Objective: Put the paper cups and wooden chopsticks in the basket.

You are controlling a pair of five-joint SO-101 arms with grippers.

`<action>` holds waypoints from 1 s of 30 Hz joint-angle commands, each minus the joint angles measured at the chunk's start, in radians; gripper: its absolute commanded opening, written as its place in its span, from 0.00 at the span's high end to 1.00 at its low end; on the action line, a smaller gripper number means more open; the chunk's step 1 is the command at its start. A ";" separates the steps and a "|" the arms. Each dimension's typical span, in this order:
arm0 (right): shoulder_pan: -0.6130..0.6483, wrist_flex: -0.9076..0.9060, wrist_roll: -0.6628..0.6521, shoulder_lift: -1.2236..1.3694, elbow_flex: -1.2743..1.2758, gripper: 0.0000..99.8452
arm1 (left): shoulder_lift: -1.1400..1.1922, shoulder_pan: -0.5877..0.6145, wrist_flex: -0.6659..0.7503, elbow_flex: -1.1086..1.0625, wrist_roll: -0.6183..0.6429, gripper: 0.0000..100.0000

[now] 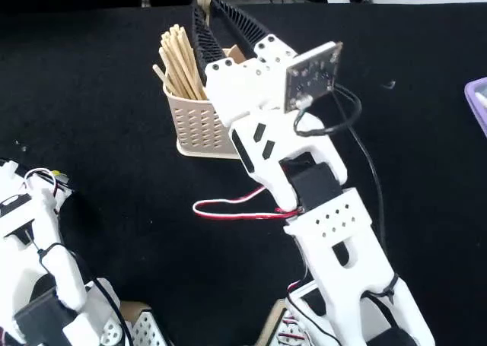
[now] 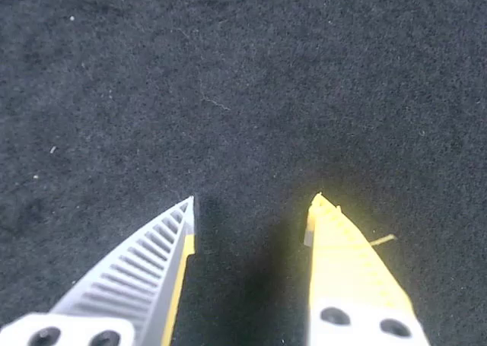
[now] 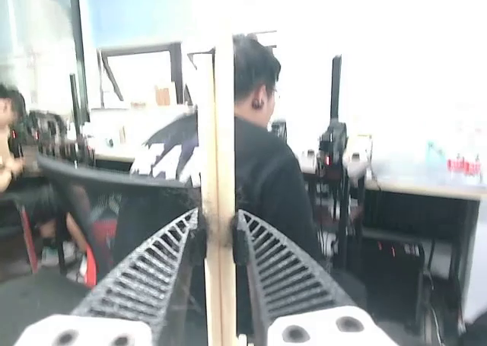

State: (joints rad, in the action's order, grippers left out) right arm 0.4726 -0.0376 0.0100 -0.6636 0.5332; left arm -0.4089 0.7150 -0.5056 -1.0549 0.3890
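Right tool (image 3: 218, 220) clamped on two pale wooden chopsticks (image 3: 218, 133) over the beige perforated plastic basket (image 1: 199, 129).

Item 1: basket, upright on the black cloth-covered tabletop (image 1: 91, 118), holding a bundle of wooden chopsticks (image 1: 179, 61) that lean out of its top. Item 2: pair of chopsticks, gripped upright between the ribbed black fingers (image 3: 152, 266) of the right tool, just behind the basket in the high view; its lower end is hidden by the white right arm (image 1: 304, 179). Item 3: left tool (image 2: 254, 201), spread wide and holding nothing, pointed down close to bare tabletop, well apart from the basket. Item 4: purple container edge (image 1: 478, 99), at the tabletop's right side.
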 commanded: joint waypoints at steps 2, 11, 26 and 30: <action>-0.021 0.049 0.006 0.024 -0.008 0.99 | -0.037 0.004 0.008 0.028 0.009 0.76; -0.009 -0.037 0.006 0.189 -0.019 0.91 | -0.037 0.004 0.006 0.028 0.009 0.76; -0.087 -1.010 0.005 -0.394 -0.053 0.95 | -0.046 -0.067 0.003 0.021 -0.037 0.85; -0.252 -0.977 0.006 -0.578 0.186 0.99 | -0.049 -0.111 -0.005 0.010 -0.126 0.97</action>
State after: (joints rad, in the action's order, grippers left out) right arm 0.3406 -1.0150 0.0115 -1.1132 0.5884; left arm -0.4227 0.6506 -0.5056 -1.0549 0.3322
